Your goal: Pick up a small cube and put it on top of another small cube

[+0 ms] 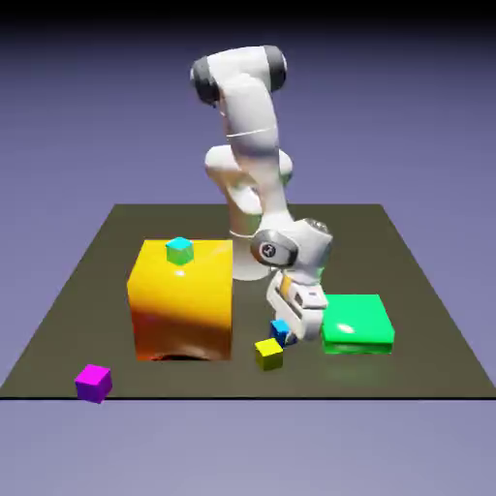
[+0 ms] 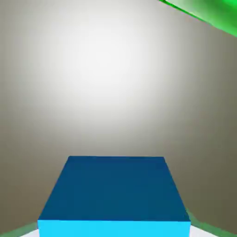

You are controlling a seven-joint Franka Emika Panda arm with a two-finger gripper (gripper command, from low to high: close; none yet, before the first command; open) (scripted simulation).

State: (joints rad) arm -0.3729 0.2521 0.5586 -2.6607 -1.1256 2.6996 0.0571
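Blue cube (image 2: 114,194), large at the bottom; pale glare above it; green object (image 2: 217,14), top right corner.

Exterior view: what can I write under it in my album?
Robot gripper pinching a blue cube beside a yellow one.

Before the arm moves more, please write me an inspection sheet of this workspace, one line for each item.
Surface: dark table, no spill or damage seen.
Job's things: small blue cube between the gripper's fingertips; small yellow cube beside it, nothing on top.
Clutter: big orange-yellow block with small teal cube on top; flat green block on the other side of the gripper; small magenta cube at the table's front edge.
Gripper: closed on the blue cube, low at the table; the stack is not yet made.
Cables: nothing seen.
Surroundings: plain blue-violet backdrop; no person seen.
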